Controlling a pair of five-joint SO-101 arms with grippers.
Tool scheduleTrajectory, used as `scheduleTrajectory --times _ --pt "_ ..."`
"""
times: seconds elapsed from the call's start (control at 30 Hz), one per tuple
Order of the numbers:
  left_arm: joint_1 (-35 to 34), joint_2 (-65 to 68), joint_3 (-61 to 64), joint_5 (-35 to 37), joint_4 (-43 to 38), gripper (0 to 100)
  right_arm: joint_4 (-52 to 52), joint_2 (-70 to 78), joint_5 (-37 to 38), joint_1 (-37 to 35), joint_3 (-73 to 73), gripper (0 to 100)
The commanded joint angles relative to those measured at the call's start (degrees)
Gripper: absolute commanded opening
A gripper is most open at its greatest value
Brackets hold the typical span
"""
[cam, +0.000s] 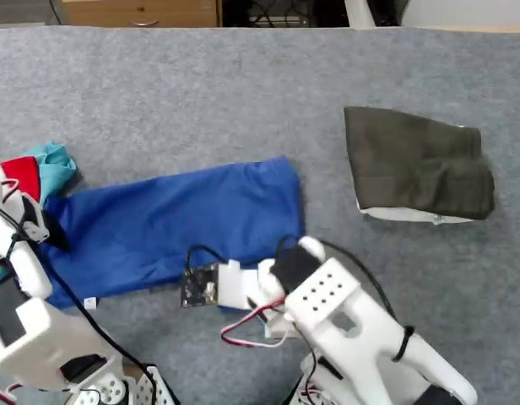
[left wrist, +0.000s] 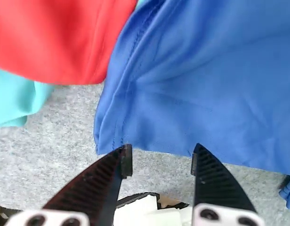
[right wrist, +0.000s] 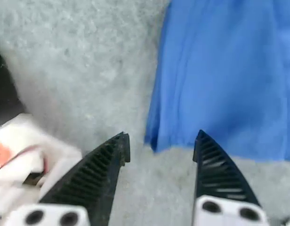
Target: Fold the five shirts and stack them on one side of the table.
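Observation:
A blue shirt (cam: 176, 224), folded into a long band, lies across the left middle of the grey table. My left gripper (left wrist: 160, 160) is open just off its left end, the hem of the blue shirt (left wrist: 206, 84) right ahead of its fingertips. A red shirt (left wrist: 55, 37) and a teal shirt (left wrist: 18, 101) are bunched beside that end. My right gripper (right wrist: 161, 141) is open over the near edge of the blue shirt (right wrist: 225, 75), with a corner of the cloth between its fingertips. An olive folded shirt (cam: 416, 160) rests on a white one (cam: 412, 216) at the right.
The red shirt (cam: 22, 175) and teal shirt (cam: 59, 160) lie at the table's left edge. The left arm (cam: 28, 278) stands at the front left, the right arm (cam: 336, 312) at the front centre. Bare table (cam: 243, 84) stretches along the back.

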Motion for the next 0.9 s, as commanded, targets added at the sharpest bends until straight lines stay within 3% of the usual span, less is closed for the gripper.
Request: scheduleTrajectory --times 0.0,0.33,0.8,0.87 --pt "-0.1 -5.3 0.5 0.8 -0.4 22 -9.7 -1.2 0.2 -1.0 6.5 22.7" --pt "0.0 -9.1 1.3 3.6 -0.4 22 -27.8 -1.1 -1.9 -0.8 18.9 22.6" --pt "-0.2 -9.2 1.3 3.5 -0.4 22 -32.9 17.5 -1.9 -0.6 14.6 22.4" --pt "-0.2 -9.2 1.3 3.5 -0.1 22 -32.7 18.1 -1.9 -0.4 14.1 18.6"
